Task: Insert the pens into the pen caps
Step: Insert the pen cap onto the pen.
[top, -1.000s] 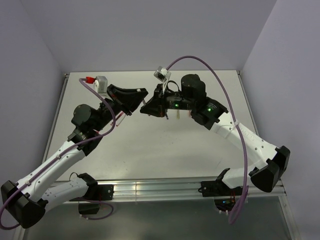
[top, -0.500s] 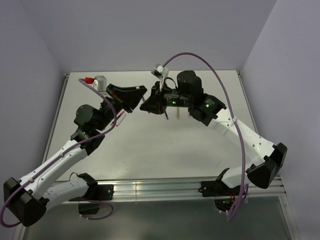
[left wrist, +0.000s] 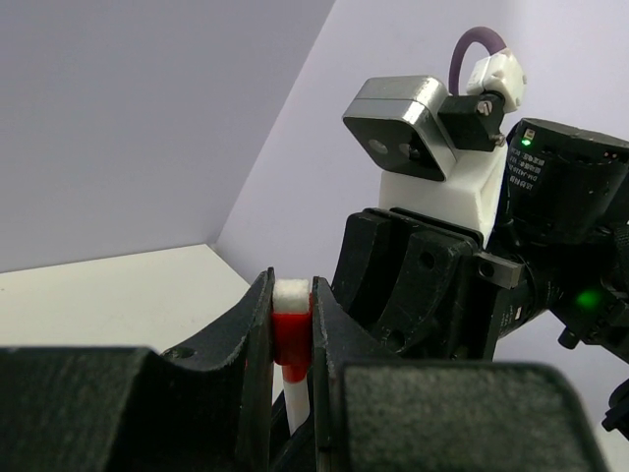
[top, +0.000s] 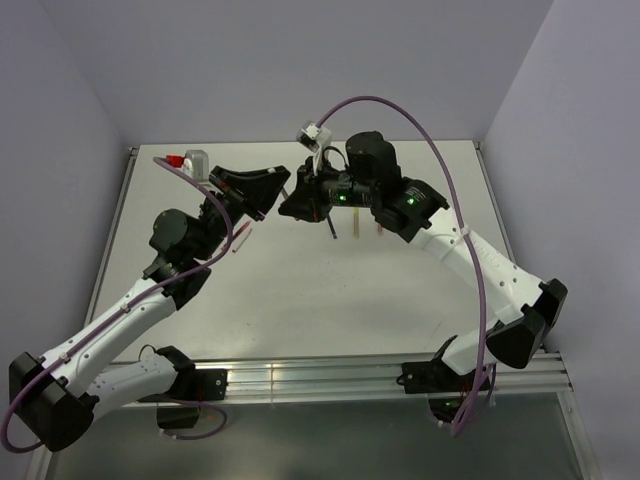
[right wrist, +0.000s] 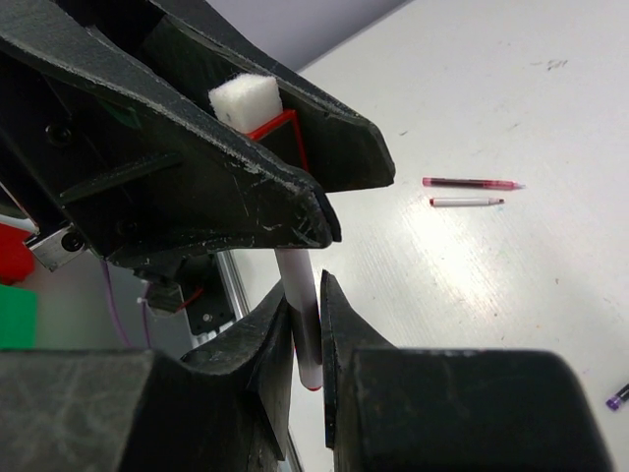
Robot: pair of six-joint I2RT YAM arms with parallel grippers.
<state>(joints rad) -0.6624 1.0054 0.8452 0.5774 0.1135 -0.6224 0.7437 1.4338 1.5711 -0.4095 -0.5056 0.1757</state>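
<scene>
pen [right wrist: 300, 305] clamped in right gripper [right wrist: 307, 290], mid-air over tabletop's [top: 300, 300] far middle, top end at the red pen cap [left wrist: 291, 339] pinched in left gripper [left wrist: 292, 285]. keep both axes collinear, push straight and slow till seated.

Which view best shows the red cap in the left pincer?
Left wrist: the red cap sits centre-frame, clamped in the left pincer, with its white top visible. The right wrist view shows only a red edge and the white top. The top external view doesn't show it.

White table [top: 300, 300], aluminium rail [top: 320, 376] along near edge, lilac walls [top: 280, 60]
</scene>
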